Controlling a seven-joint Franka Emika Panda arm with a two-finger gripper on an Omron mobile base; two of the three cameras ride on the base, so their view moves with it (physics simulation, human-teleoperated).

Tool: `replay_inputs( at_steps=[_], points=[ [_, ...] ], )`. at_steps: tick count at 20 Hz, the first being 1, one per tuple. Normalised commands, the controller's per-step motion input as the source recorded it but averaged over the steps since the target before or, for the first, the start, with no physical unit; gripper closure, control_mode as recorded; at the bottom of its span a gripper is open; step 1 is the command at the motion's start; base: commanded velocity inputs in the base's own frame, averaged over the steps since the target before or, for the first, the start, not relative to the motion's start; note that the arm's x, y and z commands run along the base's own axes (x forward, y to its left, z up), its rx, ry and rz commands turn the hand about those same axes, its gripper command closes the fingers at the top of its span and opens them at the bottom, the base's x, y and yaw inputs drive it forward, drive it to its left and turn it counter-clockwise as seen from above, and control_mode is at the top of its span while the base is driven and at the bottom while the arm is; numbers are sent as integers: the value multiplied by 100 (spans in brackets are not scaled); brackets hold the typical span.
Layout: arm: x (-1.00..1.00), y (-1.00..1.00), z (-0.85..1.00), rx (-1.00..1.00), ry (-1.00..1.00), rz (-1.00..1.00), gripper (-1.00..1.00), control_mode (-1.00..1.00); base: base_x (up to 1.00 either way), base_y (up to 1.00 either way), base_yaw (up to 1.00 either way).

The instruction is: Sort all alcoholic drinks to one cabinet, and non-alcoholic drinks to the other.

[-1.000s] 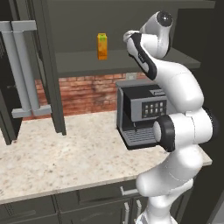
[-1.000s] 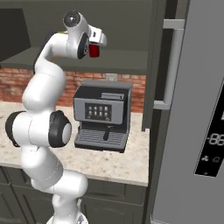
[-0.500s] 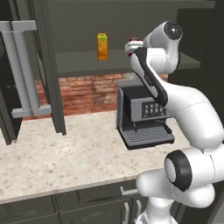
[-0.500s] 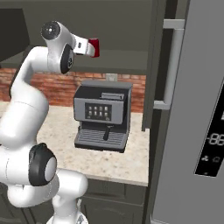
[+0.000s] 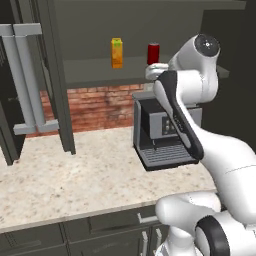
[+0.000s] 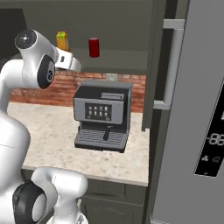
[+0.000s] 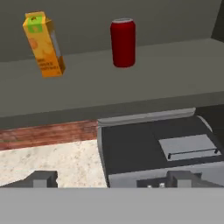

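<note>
Two drinks shelved: we see the red soda can (image 5: 153, 53) and the orange juice carton (image 5: 117, 52) both upright on the open cabinet shelf (image 5: 100, 75), the carton to the left, well apart from the can.
Can placement: it stands nearer the back of the shelf than its front lip, so we judge it safe from tipping off by itself.
Tool state: the tool (image 7: 111, 179) hangs open and empty in front of the shelf, just above the coffee machine (image 6: 103, 114); in the hand view its tips (image 7: 41, 178) stand wide with nothing between them.
Risk, can: if we lift or swing the wrist back toward the shelf, the open fingers could clip the can and knock it over.
Risk, machine: we sit close over the machine's top, so a downward or sideways sweep could strike it.
Risk, door: the open cabinet door (image 5: 57, 75) hangs on the left, its lower corner over the table (image 5: 75, 170); a wide swing that way could hit it.
Edges: the shelf lip runs just ahead of the tool; the fridge (image 6: 197, 109) closes off the right.
Open room: we judge the clearest way out is toward us, over the bare table left of the machine.
Remaining: we see no other drinks yet to be sorted.
</note>
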Motion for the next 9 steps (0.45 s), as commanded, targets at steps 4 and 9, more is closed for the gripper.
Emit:
replay_inputs(
  at_steps=[4, 9],
  points=[
    [-100, 14, -83, 0, 10, 0, -100, -100, 0, 0, 0],
    [-100, 10, -100, 0, 7, 0, -100, -100, 0, 0, 0]
  ],
)
